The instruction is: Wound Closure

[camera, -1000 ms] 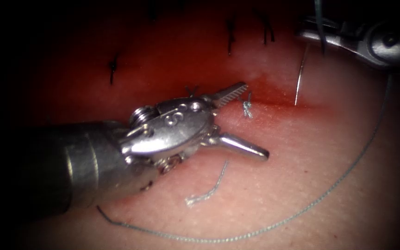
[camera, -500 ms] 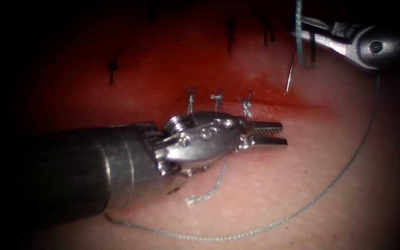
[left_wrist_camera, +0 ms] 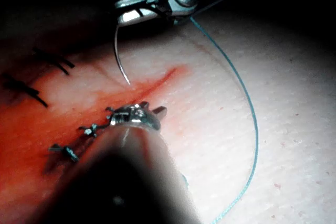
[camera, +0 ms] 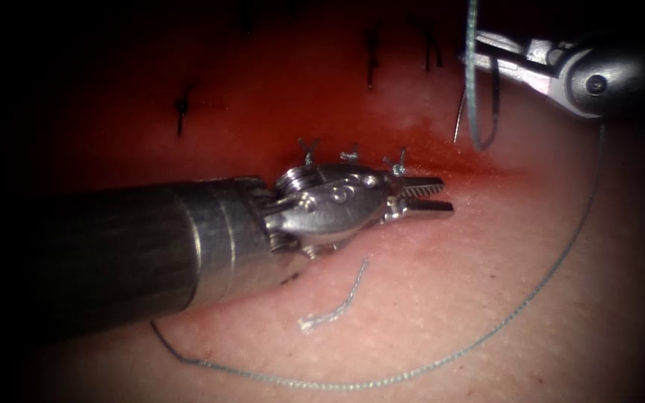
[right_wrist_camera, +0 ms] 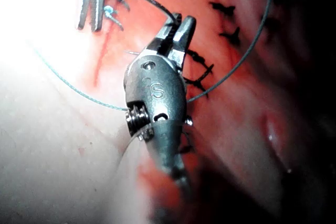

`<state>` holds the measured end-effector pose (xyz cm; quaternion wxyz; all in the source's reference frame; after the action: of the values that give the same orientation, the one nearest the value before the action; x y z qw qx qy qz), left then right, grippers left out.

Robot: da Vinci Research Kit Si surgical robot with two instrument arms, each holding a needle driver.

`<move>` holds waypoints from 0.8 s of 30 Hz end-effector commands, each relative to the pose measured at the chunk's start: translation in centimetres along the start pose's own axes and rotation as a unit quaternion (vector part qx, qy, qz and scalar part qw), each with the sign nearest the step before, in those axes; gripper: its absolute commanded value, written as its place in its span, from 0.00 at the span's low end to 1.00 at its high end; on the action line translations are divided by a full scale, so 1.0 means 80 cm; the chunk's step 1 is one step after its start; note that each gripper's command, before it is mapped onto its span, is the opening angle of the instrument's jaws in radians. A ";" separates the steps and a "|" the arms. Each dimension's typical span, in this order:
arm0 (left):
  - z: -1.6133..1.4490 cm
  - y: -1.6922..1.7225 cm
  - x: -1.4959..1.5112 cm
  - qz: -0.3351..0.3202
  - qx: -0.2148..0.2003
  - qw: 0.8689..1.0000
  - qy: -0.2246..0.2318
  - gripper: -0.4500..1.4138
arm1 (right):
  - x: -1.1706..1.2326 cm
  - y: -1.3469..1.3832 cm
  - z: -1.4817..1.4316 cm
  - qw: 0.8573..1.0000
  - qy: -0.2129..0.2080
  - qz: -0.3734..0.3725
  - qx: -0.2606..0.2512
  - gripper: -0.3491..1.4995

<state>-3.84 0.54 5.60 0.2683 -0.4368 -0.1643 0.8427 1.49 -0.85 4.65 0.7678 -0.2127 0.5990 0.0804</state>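
My left tool (camera: 433, 195) lies along the cut (camera: 479, 170) just below the last knot; its jaws stand a narrow gap apart and hold nothing. The right tool (camera: 478, 51) is at the upper right, shut on the curved needle (camera: 459, 119) near its thread end. The needle hangs free above the tissue (camera: 487, 254), its tip just over the cut's right end; the left wrist view shows the needle (left_wrist_camera: 118, 56) the same way, under the right tool (left_wrist_camera: 131, 11). Thread (camera: 546, 283) loops from the needle and sweeps in a long arc over the tissue on the right.
Three tied stitches (camera: 349, 155) sit along the cut beside the left tool's wrist. A short cut piece of thread (camera: 334, 310) lies on the tissue below it. Dark marks (camera: 371, 52) dot the far tissue. Red fluid (camera: 278, 112) stains the area around the cut.
The left tool's jaws went from wide open to nearly together and swung to point right along the cut. The right tool carried the needle a little leftward.
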 end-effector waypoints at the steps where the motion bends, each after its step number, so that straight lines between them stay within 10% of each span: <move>1: 0.0009 -0.0003 0.0002 0.000 0.002 1.000 -0.002 0.35 | -0.0005 -0.0001 0.0016 1.000 0.004 -0.002 0.001 0.00; 24: 0.0017 0.0018 0.0000 0.011 0.006 0.999 -0.032 0.42 | -0.0026 -0.0018 0.0014 0.999 0.000 -0.038 0.010 0.00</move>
<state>-3.94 0.38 5.56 0.2571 -0.4089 -0.1639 0.8602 1.50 -0.96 4.87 0.7735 -0.2268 0.5903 0.0427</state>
